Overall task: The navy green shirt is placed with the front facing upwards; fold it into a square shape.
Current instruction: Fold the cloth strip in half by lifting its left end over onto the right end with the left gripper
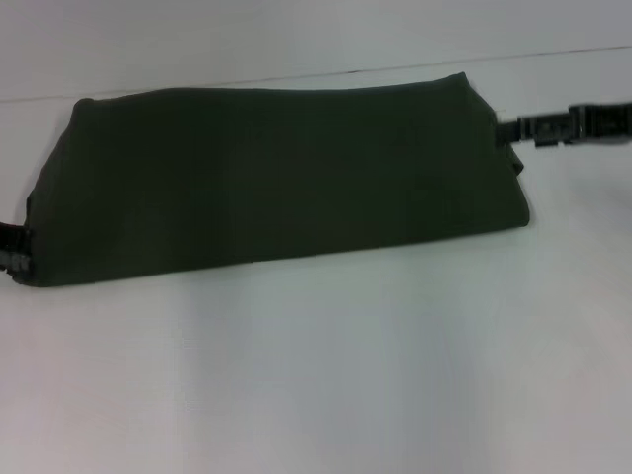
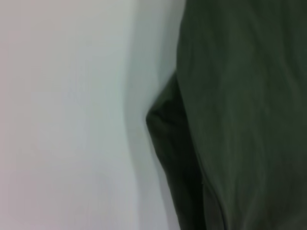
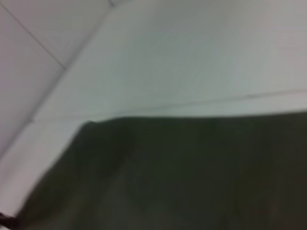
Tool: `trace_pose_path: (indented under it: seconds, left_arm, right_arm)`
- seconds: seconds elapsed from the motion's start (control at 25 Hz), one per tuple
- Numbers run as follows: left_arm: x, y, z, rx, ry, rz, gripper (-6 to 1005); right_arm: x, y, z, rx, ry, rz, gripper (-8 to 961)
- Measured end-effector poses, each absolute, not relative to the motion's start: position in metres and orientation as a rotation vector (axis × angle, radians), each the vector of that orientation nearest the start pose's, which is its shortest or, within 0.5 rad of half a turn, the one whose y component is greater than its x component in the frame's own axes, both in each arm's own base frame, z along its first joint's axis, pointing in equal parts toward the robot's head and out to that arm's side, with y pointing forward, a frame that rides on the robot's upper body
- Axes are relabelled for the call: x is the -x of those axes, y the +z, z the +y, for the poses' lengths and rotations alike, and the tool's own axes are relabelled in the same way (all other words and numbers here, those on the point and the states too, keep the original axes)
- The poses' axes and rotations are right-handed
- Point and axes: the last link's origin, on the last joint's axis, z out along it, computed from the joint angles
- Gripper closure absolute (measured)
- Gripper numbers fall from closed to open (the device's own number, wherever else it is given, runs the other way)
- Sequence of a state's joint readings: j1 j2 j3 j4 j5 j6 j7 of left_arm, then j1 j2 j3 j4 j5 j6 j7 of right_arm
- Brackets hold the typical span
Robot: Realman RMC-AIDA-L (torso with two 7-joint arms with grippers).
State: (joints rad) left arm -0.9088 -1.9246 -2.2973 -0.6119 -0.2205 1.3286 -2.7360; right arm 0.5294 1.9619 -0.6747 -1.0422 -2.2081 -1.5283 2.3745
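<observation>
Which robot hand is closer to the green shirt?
Neither is clearly closer. The left gripper sits at the left end of the navy green shirt, and the right gripper sits at its right end, each at the cloth's edge.

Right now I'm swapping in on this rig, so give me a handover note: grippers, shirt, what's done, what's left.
Left gripper: at the shirt's left end, low on the table; fingers not readable.
Right gripper: at the shirt's right end near the far corner; fingers not readable.
Navy green shirt: lying on the white table as a long, wide band, plain green side up, no print showing.
Done: folded lengthwise, apparently.
Left: likely fold the ends inward to make a square.
</observation>
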Motion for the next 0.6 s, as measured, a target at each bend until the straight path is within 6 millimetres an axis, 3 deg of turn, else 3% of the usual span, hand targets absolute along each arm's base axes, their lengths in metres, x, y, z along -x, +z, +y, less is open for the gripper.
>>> trace_pose_path:
  seconds: [0.36, 0.6]
  left_arm:
    - [0.273, 0.051, 0.416, 2.052, 0.495, -1.597, 989]
    - [0.272, 0.051, 0.417, 2.054, 0.491, -1.588, 984]
  right_arm:
    - [-0.305, 0.096, 0.361, 2.145, 0.313, 1.627, 27]
    - [-0.314, 0.09, 0.363, 2.098, 0.249, 1.634, 27]
